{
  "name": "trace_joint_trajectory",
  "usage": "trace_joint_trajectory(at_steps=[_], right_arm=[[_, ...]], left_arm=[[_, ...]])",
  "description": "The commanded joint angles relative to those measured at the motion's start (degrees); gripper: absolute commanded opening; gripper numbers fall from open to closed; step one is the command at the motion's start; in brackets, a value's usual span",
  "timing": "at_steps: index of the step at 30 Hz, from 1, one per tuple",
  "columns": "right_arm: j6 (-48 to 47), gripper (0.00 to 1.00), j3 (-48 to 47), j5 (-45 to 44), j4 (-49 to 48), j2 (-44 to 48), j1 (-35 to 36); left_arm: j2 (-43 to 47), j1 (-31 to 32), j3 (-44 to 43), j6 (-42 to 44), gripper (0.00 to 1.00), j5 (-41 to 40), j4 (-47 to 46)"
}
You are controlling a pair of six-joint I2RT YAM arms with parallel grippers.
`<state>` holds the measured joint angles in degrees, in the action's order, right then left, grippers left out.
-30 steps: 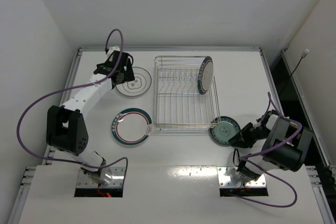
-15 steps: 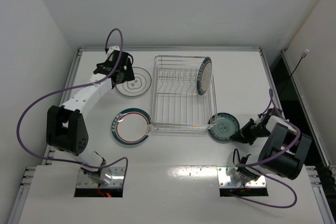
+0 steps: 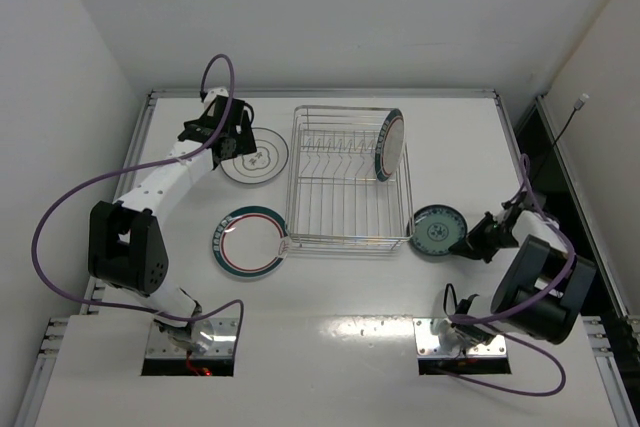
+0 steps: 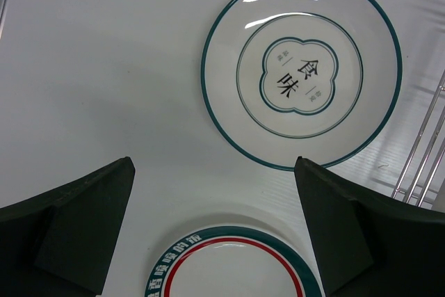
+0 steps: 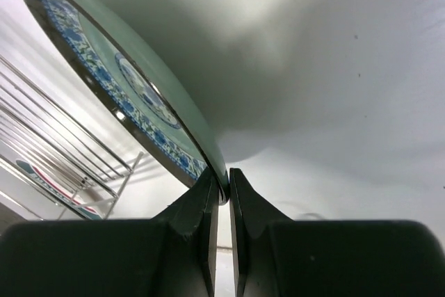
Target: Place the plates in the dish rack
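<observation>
Overhead: the right gripper (image 3: 468, 240) grips the small teal-blue plate (image 3: 437, 231) by its rim, with the dish rack (image 3: 350, 187) just ahead of its fingers (image 3: 476, 235).
Left wrist: the left gripper (image 4: 214, 165) gapes empty, the motif plate (image 4: 300, 67) ahead of its fingers.
Right wrist: the plate is tilted, clamped between both fingers.
Next, likely: lift it over the wire and stand it upright inside.

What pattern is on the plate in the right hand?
The small plate is teal with blue patterning; best in the right wrist view.

The wire dish rack (image 3: 349, 241) holds a teal-rimmed plate (image 3: 390, 144) on edge at its right end. Left of it, flat on the table, lie the dark-motif plate (image 3: 255, 157), far, and the red-ringed plate (image 3: 250, 242), near. The small blue plate (image 3: 438, 231) tilts at the right, its rim pinched by the right tool (image 5: 221, 191).
</observation>
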<state>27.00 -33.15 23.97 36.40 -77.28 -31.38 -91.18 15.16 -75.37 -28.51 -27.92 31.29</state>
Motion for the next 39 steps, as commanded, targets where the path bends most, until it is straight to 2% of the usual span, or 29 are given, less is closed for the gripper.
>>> trace_joint_trajectory(at_steps=[1,7,12,20,30,33,39], right_arm=[[0.4,0.0,-3.4,0.0,-0.9,-0.9,0.2],[0.4,0.0,-7.2,1.8,-0.9,-3.8,0.2],[4.0,0.0,-10.3,2.3,-3.2,-3.2,1.3],[6.5,0.0,-18.6,-4.2,-2.4,0.0,5.5],[9.1,0.0,-32.9,-22.2,-0.6,4.8,20.6],[9.6,0.0,-38.6,-28.3,0.6,2.7,28.4],[9.6,0.0,-46.3,-37.8,3.1,-2.2,37.4]], left_arm=[[-0.4,-0.2,-2.1,0.2,1.0,-0.7,-0.2],[-0.4,-0.2,-2.1,0.2,1.0,-0.7,-0.2],[-0.4,-0.2,-2.1,0.2,1.0,-0.7,-0.2],[-0.4,-0.2,-2.1,0.2,1.0,-0.7,-0.2],[0.1,-0.2,-2.1,0.2,1.0,-0.2,-0.2],[0.1,-0.2,-2.1,0.2,1.0,-0.2,-0.2],[0.1,-0.2,-2.1,0.2,1.0,-0.2,-0.2]])
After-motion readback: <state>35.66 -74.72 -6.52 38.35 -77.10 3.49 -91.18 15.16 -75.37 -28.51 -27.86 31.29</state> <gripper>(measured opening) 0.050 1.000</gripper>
